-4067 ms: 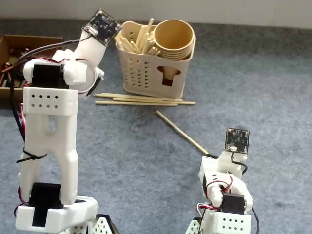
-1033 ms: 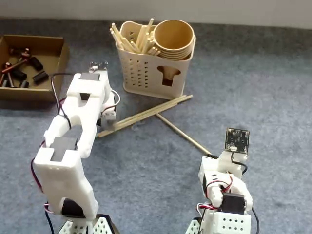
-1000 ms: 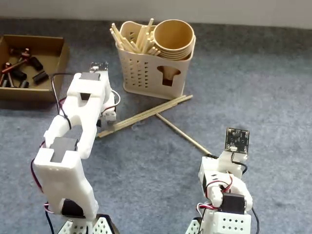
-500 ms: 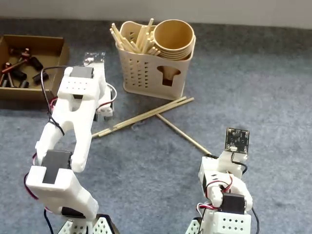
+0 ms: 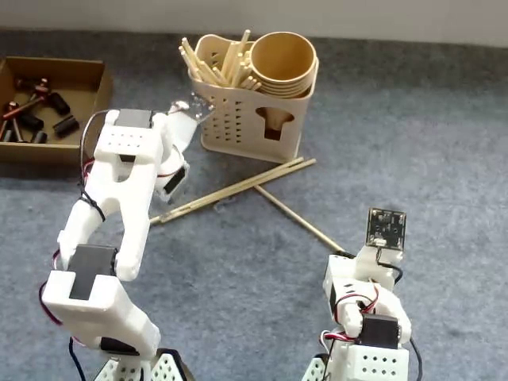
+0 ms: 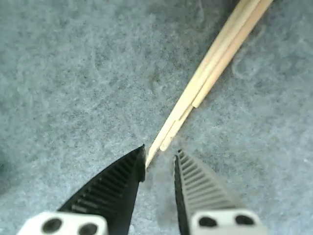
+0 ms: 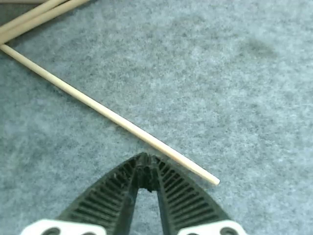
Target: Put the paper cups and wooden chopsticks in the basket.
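The left arm [image 5: 127,171] rises from its base at the lower left of the high view and bends forward and down at the left centre, its wrist pitched towards the surface. In the left wrist view, the left gripper [image 6: 159,159] has its two ribbed fingers, one black and one white, a little apart. The near end of the chopstick bundle [image 6: 210,68] lies below the gap at the tips, not touching the black fingertip; the fingers are not clamped on it. The right arm [image 5: 365,317] is folded low at the lower right of the high view. The right gripper [image 7: 145,171] points down at the surface with its black ribbed fingers closed tip to tip and nothing between them. The bundle [image 5: 238,189] consists of several pale, straight wooden sticks. It lies flat along a diagonal from the left centre up to the middle of the high view, just in front of the basket. A single round wooden chopstick [image 5: 298,216] lies on the opposite diagonal, starting just beside the bundle and ending near the right arm; its end rests just beyond the closed right fingertips [image 7: 132,183]. The basket [image 5: 238,119] is cream plastic with perforated walls and a handle cut-out and stands at the upper centre. It holds a nested stack of tan paper cups [image 5: 283,59] and a sheaf of upright chopsticks [image 5: 214,67]. A shallow cardboard box [image 5: 48,151] of small dark parts sits at the upper left. The work surface is grey, fibrous carpet [image 5: 429,143].
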### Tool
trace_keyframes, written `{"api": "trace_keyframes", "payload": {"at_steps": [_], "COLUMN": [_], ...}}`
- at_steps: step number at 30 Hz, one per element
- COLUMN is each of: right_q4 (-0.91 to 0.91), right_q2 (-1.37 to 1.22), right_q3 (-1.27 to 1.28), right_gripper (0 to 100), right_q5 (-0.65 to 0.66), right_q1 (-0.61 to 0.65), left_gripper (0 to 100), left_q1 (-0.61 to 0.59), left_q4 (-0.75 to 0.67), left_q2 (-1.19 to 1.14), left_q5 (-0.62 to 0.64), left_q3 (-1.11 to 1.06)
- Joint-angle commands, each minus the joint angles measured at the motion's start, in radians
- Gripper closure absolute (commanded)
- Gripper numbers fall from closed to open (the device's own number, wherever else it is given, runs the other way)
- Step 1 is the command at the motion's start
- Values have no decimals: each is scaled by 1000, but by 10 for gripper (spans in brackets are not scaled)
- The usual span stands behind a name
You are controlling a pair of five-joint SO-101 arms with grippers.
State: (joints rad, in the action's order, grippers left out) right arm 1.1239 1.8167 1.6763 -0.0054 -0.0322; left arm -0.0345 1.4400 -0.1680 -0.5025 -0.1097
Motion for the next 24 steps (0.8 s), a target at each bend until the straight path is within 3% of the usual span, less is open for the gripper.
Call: {"api": "trace_keyframes", "payload": {"at_steps": [1,6,17,24], "right_q4": [-16,-16,-16,-16], "right_q2": [-4,-4,-4,-4], "right_q3": [101,101,101,101], "right_gripper": [993,993,993,993], "right_q5": [8,8,8,8], "right_q1": [-7,-7,-8,-8], "left_gripper": [896,896,892,896], "left_q1": [5,-31,-140,-156], "left_q4": [5,0,-183,-173], "left_q2": [45,45,-35,-186], "left_q5": [-166,-310,-319,-319], "left_q3": [-33,-117,-160,-76]}}
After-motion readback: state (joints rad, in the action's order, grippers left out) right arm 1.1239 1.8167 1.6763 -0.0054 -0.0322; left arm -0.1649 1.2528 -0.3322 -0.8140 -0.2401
